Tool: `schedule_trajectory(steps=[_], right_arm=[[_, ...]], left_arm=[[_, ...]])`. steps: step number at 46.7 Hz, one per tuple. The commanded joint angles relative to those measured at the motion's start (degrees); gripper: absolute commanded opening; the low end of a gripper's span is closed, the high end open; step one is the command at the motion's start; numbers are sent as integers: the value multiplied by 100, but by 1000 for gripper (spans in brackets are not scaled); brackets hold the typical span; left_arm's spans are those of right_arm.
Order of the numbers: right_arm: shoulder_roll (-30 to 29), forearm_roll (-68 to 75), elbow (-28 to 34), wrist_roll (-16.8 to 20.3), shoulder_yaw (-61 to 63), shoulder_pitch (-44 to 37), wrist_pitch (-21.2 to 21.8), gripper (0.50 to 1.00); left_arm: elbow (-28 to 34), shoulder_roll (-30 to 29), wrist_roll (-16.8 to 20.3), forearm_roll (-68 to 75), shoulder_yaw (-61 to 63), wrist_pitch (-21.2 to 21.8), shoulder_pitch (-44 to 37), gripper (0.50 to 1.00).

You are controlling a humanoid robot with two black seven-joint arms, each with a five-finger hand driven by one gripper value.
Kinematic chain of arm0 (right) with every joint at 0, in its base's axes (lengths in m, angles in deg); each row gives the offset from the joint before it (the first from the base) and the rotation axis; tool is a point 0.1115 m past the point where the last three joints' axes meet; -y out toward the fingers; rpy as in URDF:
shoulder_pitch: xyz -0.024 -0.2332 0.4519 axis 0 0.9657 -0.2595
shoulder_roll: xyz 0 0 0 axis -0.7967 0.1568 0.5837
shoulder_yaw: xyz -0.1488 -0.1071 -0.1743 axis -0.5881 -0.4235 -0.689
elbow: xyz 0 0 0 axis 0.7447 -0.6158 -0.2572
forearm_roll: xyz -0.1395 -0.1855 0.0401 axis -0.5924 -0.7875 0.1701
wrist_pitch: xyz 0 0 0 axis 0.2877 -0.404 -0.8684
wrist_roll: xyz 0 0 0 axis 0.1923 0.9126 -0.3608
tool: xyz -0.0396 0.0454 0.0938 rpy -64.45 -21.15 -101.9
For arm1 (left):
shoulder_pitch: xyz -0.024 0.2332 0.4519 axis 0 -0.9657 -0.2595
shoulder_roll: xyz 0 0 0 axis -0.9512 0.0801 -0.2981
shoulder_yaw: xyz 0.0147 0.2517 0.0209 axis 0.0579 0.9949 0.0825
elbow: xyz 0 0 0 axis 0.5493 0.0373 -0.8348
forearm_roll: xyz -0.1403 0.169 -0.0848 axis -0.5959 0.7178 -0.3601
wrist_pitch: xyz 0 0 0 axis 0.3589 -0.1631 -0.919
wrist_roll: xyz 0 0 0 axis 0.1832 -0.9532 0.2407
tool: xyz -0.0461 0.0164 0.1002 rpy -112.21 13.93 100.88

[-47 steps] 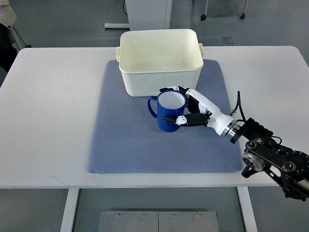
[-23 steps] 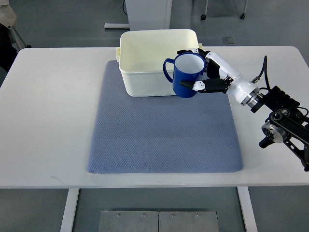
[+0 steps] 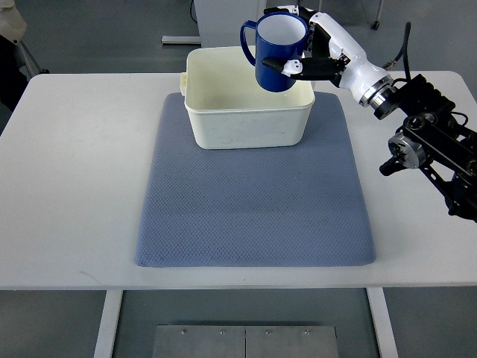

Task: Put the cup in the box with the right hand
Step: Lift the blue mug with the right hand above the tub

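Note:
A blue cup (image 3: pixel 277 49) with a white inside hangs upright in the air over the right rear part of the cream box (image 3: pixel 248 127), its handle pointing left. My right hand (image 3: pixel 302 45) is shut on the cup, black fingers wrapped around its right side, thumb across the front. The right arm comes in from the right edge. The box stands open and looks empty, at the back of the blue-grey mat (image 3: pixel 253 209). No left hand shows.
The mat lies on a white table (image 3: pixel 74 186). The black right forearm and its joints (image 3: pixel 428 142) hover over the table's right side. Behind the table are grey floor and furniture legs.
The right hand has lifted the cup off the mat, carried it up and back, and now holds it above the box instead of in front of it.

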Motion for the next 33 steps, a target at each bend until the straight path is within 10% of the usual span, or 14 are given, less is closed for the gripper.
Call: schedule_trajectory(steps=[1,33], right_arm=[[-230,-2,-326,3,-13,-122,-2,500],[-1426,7,-2041,-68,-13,-386,-239,500]], left_arm=[[0,0,1,-1,5,-1,0,1000],[0,0,1,-1,5,-1,0,1000]])
